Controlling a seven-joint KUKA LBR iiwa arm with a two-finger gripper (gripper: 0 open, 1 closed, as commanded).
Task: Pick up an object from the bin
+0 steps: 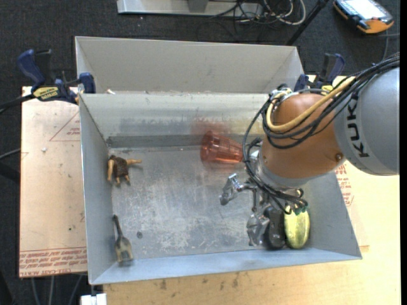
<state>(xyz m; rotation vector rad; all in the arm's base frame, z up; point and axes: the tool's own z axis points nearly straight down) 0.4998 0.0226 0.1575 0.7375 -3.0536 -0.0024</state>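
Gripper (241, 213) hangs low in the near right corner of the grey metal bin (95, 189), its two metal fingers (230, 190) spread apart with only bare floor between them, holding nothing. The orange wrist cover (299, 135) and its cables hide the gripper's upper part and much of the bin's right wall.

Just beside the nearer finger lies a dark rounded thing (275, 232). It is partly covered by the gripper, and its kind cannot be made out. Touching its right side is a yellow-green oblong thing (297, 227), close to the near wall. In the near left corner a slim grey-olive tool-like thing (121, 243) lies lengthwise along the left wall, with its wider end almost at the near wall.

Farther back on the left, a small brown toy animal (119, 169) sits near the left wall, well apart from the gripper. Farthest off, a translucent red plastic cup (220, 149) lies on its side against the foot of the back wall, with its outline faint.

That makes five loose things, one of each kind. The middle of the floor, from the toy animal across to the gripper, is open scratched metal. The tight spot is the near right corner, where the two nearest things crowd the walls
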